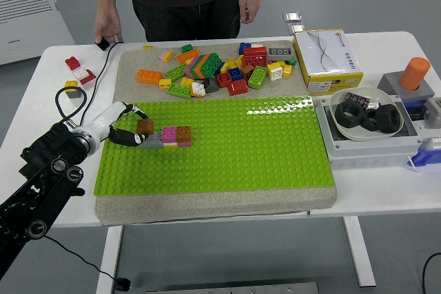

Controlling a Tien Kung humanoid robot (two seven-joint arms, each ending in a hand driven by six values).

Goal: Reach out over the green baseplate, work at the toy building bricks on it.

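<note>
One brown brick (145,127) pinched in the left hand (126,129), fingers clamped on it, just over the grey brick (149,140) near the baseplate's (227,163) left edge. Beside the grey: a pink-and-yellow brick (169,135), then a brown-and-pink one (183,135), touching in a row. Glossy, studded, bright green. Beyond the far edge, a loose pile (217,67) of mixed colours.

One high head view looks forward, down over the table (386,191).
</note>
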